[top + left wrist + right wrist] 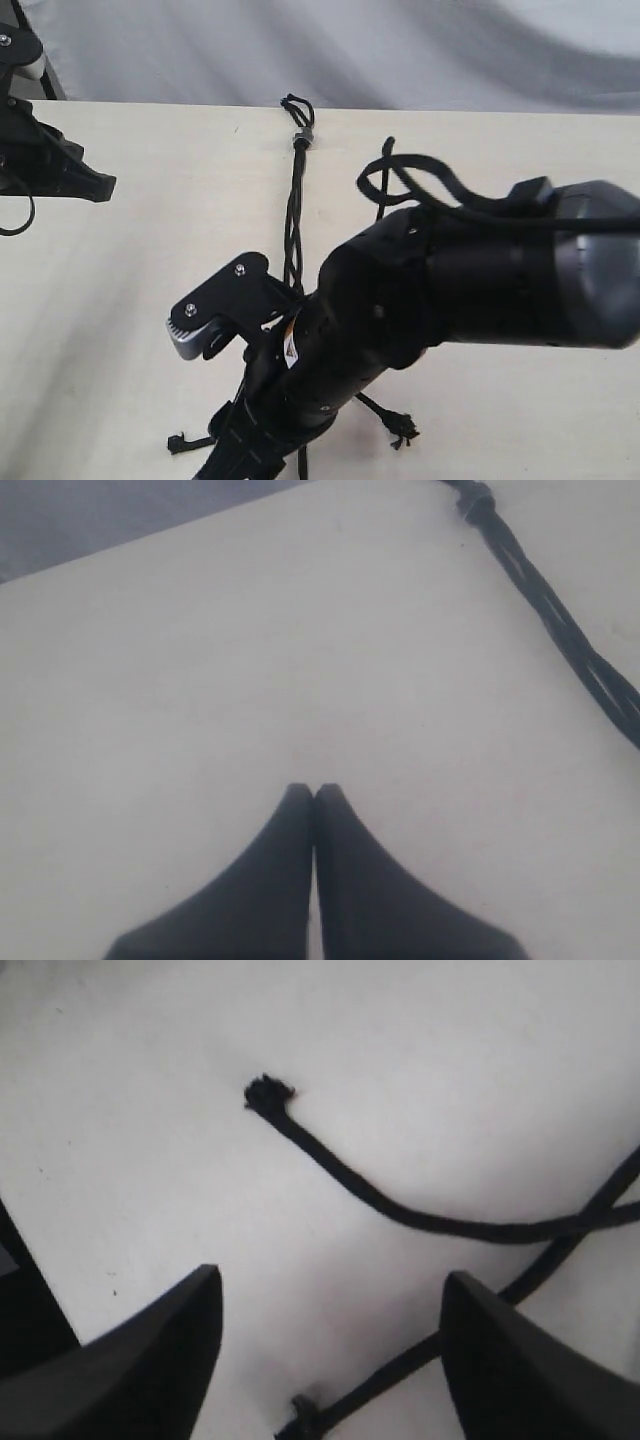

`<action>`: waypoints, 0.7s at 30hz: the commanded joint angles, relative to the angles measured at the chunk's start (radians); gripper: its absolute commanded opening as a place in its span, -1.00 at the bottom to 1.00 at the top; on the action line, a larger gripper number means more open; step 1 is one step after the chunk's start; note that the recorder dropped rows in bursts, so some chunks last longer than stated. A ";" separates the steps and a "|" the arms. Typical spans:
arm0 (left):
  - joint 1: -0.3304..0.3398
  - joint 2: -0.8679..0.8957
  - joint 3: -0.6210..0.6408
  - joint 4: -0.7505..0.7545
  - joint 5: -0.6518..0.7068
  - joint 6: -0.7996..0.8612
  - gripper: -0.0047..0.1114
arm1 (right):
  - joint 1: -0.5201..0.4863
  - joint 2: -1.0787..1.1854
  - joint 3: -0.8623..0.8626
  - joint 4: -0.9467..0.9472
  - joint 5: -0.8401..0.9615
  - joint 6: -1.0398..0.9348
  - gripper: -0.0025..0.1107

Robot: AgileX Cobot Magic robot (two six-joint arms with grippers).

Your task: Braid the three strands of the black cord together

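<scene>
Your right pincer (330,1278) hangs spread over a thin strand (400,1216), likely limp and light, so pinch just behind its frayed knot (268,1093); your left pincer (314,792) is pressed together.

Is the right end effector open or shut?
Open: right end effector, black fingers wide apart above a thin black woven strand, gripping nothing.

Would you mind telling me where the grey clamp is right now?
In the exterior view the grey clamp lies near the far edge of the table, about mid-width, just nearer than the tiny loop, where the three strands join.
</scene>
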 commanded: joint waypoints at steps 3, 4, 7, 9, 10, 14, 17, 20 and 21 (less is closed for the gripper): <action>0.005 -0.006 0.001 0.000 -0.010 -0.011 -0.92 | -0.001 0.096 -0.003 -0.025 0.037 0.035 0.15; 0.005 -0.006 0.001 0.000 -0.010 -0.011 -0.92 | -0.001 0.110 -0.003 -0.041 0.037 0.036 0.15; 0.005 -0.006 0.001 0.000 -0.010 -0.014 -0.92 | -0.001 0.139 -0.003 -0.128 0.051 0.107 0.15; 0.005 -0.006 0.001 0.000 -0.010 -0.014 -0.92 | -0.001 0.145 -0.003 -0.215 0.064 0.187 0.15; 0.005 -0.006 0.001 0.000 -0.010 -0.014 -0.92 | -0.001 0.145 -0.003 -0.257 0.068 0.230 0.15; 0.005 -0.006 0.001 0.000 -0.010 -0.014 -0.92 | -0.001 0.145 -0.003 -0.293 0.068 0.280 0.07; 0.005 -0.006 0.001 0.000 -0.010 -0.014 -0.92 | -0.001 0.156 -0.003 -0.296 0.068 0.273 -0.35; 0.005 -0.006 0.001 0.000 -0.010 -0.014 -0.92 | -0.001 0.180 -0.003 -0.296 0.070 0.268 -0.79; 0.005 -0.006 0.001 0.000 -0.010 -0.014 -0.92 | -0.001 0.189 -0.003 -0.296 0.075 0.266 -0.90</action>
